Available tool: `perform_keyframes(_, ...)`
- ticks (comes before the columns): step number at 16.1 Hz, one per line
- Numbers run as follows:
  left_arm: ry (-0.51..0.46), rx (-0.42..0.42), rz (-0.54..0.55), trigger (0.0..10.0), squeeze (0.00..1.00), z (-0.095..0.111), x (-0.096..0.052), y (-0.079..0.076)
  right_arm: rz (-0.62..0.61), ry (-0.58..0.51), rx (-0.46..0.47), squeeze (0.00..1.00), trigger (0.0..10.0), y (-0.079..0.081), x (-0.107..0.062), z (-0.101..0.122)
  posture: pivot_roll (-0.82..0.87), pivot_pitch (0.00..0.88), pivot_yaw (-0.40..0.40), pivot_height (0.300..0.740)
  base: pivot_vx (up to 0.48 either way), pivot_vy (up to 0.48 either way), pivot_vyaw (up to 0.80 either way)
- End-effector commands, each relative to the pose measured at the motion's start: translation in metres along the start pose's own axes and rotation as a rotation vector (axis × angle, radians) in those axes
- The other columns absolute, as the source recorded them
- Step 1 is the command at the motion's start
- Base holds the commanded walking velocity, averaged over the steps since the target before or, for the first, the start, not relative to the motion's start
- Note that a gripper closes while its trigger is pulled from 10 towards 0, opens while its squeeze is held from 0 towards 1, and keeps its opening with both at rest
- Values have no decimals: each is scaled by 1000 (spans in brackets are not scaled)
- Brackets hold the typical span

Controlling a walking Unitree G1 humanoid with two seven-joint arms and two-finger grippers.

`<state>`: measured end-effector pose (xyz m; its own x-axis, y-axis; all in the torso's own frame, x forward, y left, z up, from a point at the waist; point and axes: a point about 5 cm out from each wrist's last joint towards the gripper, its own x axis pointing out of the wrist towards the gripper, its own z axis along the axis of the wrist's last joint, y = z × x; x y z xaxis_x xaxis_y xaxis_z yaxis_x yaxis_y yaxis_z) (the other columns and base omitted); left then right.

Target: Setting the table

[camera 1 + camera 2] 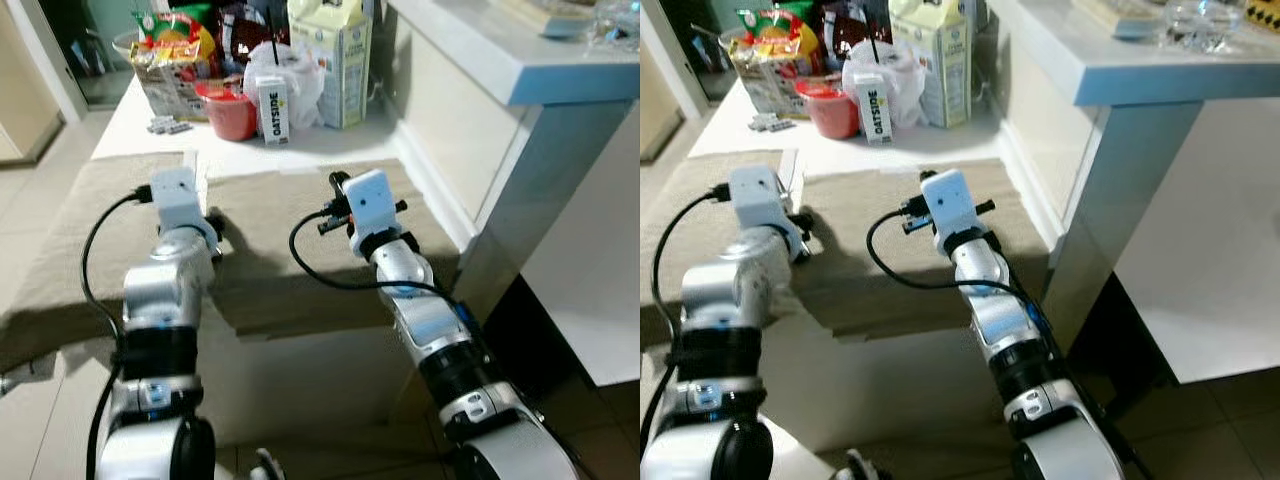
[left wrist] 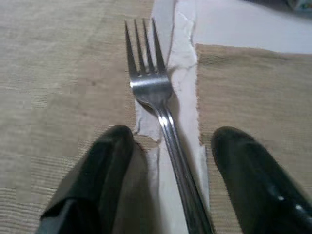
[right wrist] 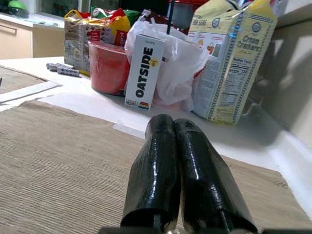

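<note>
A silver fork (image 2: pixel 156 97) lies on a white paper napkin (image 2: pixel 183 44), which sits in the gap between two beige placemats (image 1: pixel 270 230) on the white table. My left gripper (image 2: pixel 173 139) is open low over the napkin. One black finger (image 2: pixel 105 161) stands on each side of the fork's handle, apart from it. My right gripper (image 3: pixel 174 126) is shut with nothing in it and hovers just above the right-hand placemat (image 3: pixel 58 165).
At the back of the table stand an Oatside carton (image 1: pixel 274 110), a red cup (image 1: pixel 230 115), a white plastic bag (image 1: pixel 300 75), a cream cracker box (image 1: pixel 338 55) and snack bags (image 1: pixel 170 60). A raised white counter (image 1: pixel 520 60) borders the right side.
</note>
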<state>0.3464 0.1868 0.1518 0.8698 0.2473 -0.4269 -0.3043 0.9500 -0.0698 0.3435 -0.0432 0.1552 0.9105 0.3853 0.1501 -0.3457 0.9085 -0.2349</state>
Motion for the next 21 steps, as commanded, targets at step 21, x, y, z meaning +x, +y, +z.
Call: perform_keyframes(21, -489, 216, -96, 0, 0, 75, -41, -30, -10, 32, -14, 0, 10000, -5, -2, -2, 64, 41, 19, 727, 0, 0, 0)
